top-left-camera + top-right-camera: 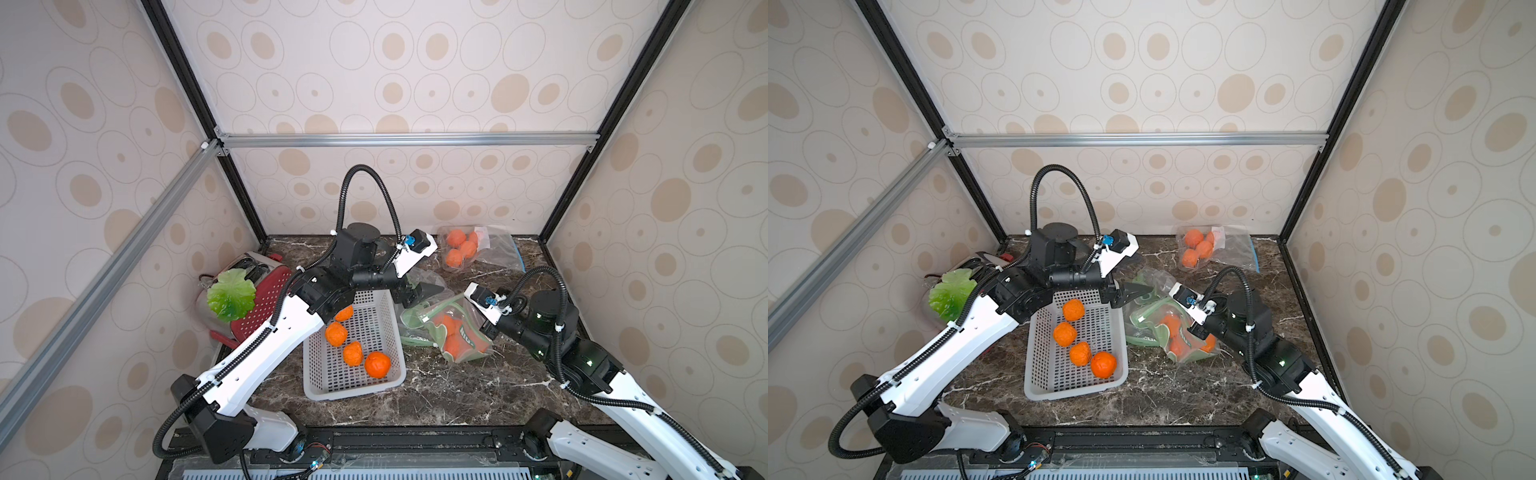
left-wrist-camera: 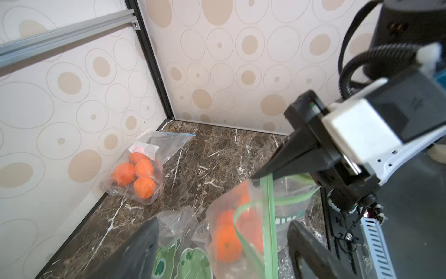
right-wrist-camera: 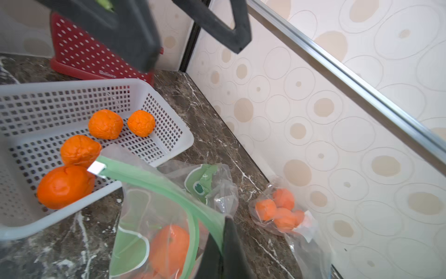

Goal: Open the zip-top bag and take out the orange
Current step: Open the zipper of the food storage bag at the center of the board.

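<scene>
1. Two arms work over a dark marbled table (image 1: 457, 399). A white basket (image 1: 353, 392) sits near its middle, partly under the left arm, and holds four oranges (image 1: 377, 365) lying loose.
2. Zip-top bag (image 3: 156, 200): clear, with a green rim and green print. It rests on the table just beside the basket, on the right arm's side. Its rim gapes in a loop, with the white slider (image 3: 96, 168) at the end nearest the basket.
3. Orange (image 3: 169, 246): it lies low inside the zip-top bag. More orange fruit shows through the film beside it; how many cannot be told.
4. Right gripper (image 3: 222, 244): its fingers are pressed together on the green rim of the zip-top bag, at the edge far from the basket. That edge stands raised off the table.
5. Left gripper (image 2: 223, 222): its fingers (image 3: 135, 36) are spread wide and grip nothing. It hangs above the bag's mouth, near the basket's far corner.
6. Near the back wall, a second clear bag (image 1: 494, 249) with a blue zip lies flat and holds several oranges. A crumpled bag (image 3: 207, 183) with green print lies between it and the zip-top bag.
7. At the table's left edge stands a red perforated panel (image 1: 266, 299), with a green leaf (image 1: 230, 295) in front of it.
</scene>
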### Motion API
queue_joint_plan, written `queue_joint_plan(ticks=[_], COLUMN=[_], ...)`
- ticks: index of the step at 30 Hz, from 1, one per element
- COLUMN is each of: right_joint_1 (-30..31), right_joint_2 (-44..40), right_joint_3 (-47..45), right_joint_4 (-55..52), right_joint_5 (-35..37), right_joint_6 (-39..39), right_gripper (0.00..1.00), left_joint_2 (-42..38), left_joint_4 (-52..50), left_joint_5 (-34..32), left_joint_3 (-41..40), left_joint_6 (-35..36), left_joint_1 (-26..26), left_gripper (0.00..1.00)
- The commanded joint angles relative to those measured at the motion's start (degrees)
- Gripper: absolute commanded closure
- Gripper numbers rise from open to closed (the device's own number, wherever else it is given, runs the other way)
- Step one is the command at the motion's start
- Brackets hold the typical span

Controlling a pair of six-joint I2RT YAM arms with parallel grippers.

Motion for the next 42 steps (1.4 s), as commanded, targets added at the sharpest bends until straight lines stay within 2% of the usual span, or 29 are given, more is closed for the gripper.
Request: queue_joint_plan(ticks=[1, 5, 8, 11, 15, 16, 18, 21, 23, 24, 27, 31, 34, 37, 39, 42], right_joint_1=[-0.1, -0.1, -0.1, -0.2, -0.1, -0.1, -0.1, -0.1, -0.1, -0.2, -0.1, -0.1, -0.1, -0.2, -0.2, -0.1], right_joint_2=[-2.7, -6.0, -8.6, -11.9, -14.4, -14.6, -14.8, -16.0, -17.2, -17.7, -19.2, -19.8, -19.4, -17.4, -16.4, -15.4], right_joint_3=[1.5, -1.8, -3.3, -6.2, -6.5, -6.2, -5.4, -4.3, -2.3, -1.0, 3.7, 6.3, 4.2, 1.1, -1.2, -5.4], right_joint_4=[-4.4, -9.7, -14.4, -17.2, -22.6, -24.3, -27.3, -29.8, -31.6, -32.7, -35.9, -37.0, -33.0, -29.4, -27.2, -22.8], right_joint_5=[-4.2, -5.5, -3.2, -4.7, -3.8, -4.3, -4.8, -2.3, -0.5, 0.2, 2.7, -3.7, -9.8, -11.1, -11.7, -12.2], right_joint_6=[8.5, 19.1, 26.8, 29.8, 35.0, 35.5, 36.8, 40.6, 42.6, 43.6, 48.1, 55.4, 59.7, 63.6, 65.4, 66.6], right_gripper=[1.0, 0.97, 0.96, 0.94, 0.88, 0.84, 0.76, 0.71, 0.59, 0.56, 0.54, 0.59, 0.68, 0.77, 0.8, 0.8], left_joint_2=[4.4, 7.5, 8.7, 9.1, 10.0, 10.2, 10.7, 12.8, 14.3, 14.4, 12.4, 8.0, 6.1, 4.5, 3.9, 5.1], left_joint_4=[-4.8, -7.3, -8.5, -8.6, -9.2, -9.0, -8.2, -6.5, -7.6, -7.5, -4.7, 3.1, 11.3, 19.3, 21.3, 18.2], left_joint_5=[-0.1, -9.6, -8.9, -9.6, -12.5, -13.6, -13.4, -12.0, -13.5, -13.6, -13.5, -16.8, -17.9, -19.4, -21.9, -27.9], left_joint_3=[1.3, 0.5, 0.7, -0.1, 0.2, 0.3, 0.4, 1.1, 2.7, 2.7, -0.2, -7.2, -11.9, -15.8, -16.4, -13.0], left_joint_6=[1.0, 7.3, 6.4, 7.5, 8.1, 7.7, 6.6, 4.1, 1.7, 0.1, -6.5, -15.7, -26.4, -34.1, -36.1, -37.0], left_joint_1=[-3.4, -10.4, -11.2, -12.8, -14.8, -15.2, -15.5, -16.3, -17.0, -17.1, -17.6, -20.5, -21.1, -21.1, -21.0, -21.0], left_gripper=[0.17, 0.17, 0.22, 0.25, 0.35, 0.41, 0.58, 0.9, 1.0, 1.0, 1.0, 1.0, 1.0, 1.0, 1.0, 1.0])
